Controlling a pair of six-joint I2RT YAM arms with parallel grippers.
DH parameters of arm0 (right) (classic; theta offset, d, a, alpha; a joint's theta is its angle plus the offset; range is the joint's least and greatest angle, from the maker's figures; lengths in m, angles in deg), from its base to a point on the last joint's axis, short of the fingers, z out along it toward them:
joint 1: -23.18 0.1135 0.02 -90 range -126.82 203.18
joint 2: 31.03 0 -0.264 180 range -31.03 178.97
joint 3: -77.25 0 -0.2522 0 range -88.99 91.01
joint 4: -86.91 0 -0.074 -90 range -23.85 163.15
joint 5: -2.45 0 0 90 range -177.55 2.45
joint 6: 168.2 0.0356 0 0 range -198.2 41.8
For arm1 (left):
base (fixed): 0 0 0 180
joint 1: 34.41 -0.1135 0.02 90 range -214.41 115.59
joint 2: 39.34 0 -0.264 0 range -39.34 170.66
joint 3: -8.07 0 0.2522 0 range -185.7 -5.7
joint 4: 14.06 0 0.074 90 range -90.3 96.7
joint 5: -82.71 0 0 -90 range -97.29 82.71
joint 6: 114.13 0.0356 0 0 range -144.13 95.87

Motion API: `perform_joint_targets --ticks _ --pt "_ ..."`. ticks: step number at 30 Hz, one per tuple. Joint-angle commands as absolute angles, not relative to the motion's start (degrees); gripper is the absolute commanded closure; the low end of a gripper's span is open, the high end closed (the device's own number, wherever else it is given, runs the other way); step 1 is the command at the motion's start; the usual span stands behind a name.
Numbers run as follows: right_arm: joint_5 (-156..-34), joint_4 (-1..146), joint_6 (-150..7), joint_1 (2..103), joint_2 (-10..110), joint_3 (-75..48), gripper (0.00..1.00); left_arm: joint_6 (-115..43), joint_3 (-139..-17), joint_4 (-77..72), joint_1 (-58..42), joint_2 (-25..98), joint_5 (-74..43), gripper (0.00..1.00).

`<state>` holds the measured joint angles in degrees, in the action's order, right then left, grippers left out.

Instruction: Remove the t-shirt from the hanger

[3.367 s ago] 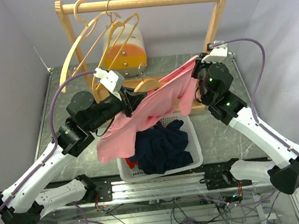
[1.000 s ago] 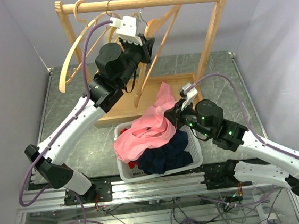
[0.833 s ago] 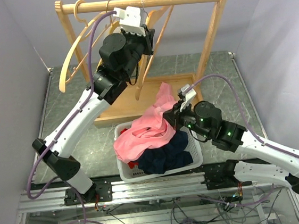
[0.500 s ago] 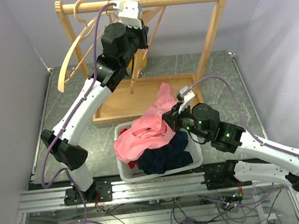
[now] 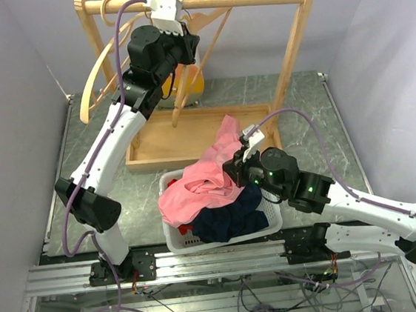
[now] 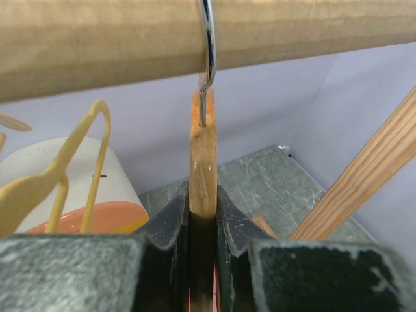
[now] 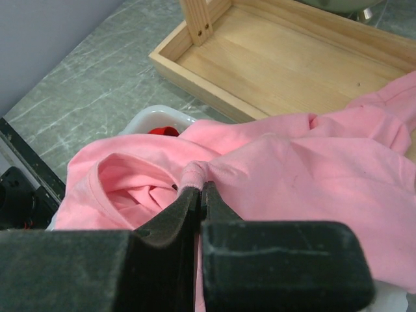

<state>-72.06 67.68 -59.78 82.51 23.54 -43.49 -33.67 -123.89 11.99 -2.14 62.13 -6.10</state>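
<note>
The top camera looks down from high at the near edge on the whole desk, sharing the rack rail with the near, roughly level-looking left wrist camera and the t-shirt with the close, downward-looking right wrist camera.

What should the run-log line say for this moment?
left gripper: shut on hanger, hooked over rail | right gripper: shut on pink t-shirt, on basket
</note>
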Motion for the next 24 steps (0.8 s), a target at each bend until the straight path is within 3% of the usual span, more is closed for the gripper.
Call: perform_joint_targets --ticks 1,3,5,7,14,15,18,24 --pt "-69.8 68.3 -60.5 83.3 23.5 -41.7 1.00 -36.5 -120.1 6.5 -4.1 60.6 -7.6 0.91" --pt "-68.3 67.0 -61.1 83.5 23.1 -40.2 1.00 -37.2 -117.0 4.9 -4.2 58.8 -7.9 0.77" --pt "-66.9 65.8 -62.1 83.4 22.7 -38.3 1.00 -38.2 -113.8 3.2 -4.3 56.5 -7.4 0.51" --pt "-65.8 64.7 -63.7 83.5 22.4 -35.8 1.00 -38.5 -111.4 2.4 -4.3 54.1 -7.2 0.36" --pt "-62.1 63.3 -69.8 83.5 22.5 -26.0 1.00 -40.2 -103.2 -1.2 -4.3 44.9 -8.5 0.20" --pt "-61.7 63.4 -70.7 83.5 22.6 -24.4 1.00 -40.9 -102.3 -1.6 -4.3 43.9 -9.6 0.11" --pt "-61.4 64.1 -73.2 83.5 23.1 -20.2 1.00 -42.2 -100.1 -2.3 -4.2 40.3 -12.7 0.02" --pt "-67.5 63.9 -77.9 83.5 27.0 -5.4 1.00 -45.7 -93.5 -3.6 -4.2 32.4 -17.3 0.02"
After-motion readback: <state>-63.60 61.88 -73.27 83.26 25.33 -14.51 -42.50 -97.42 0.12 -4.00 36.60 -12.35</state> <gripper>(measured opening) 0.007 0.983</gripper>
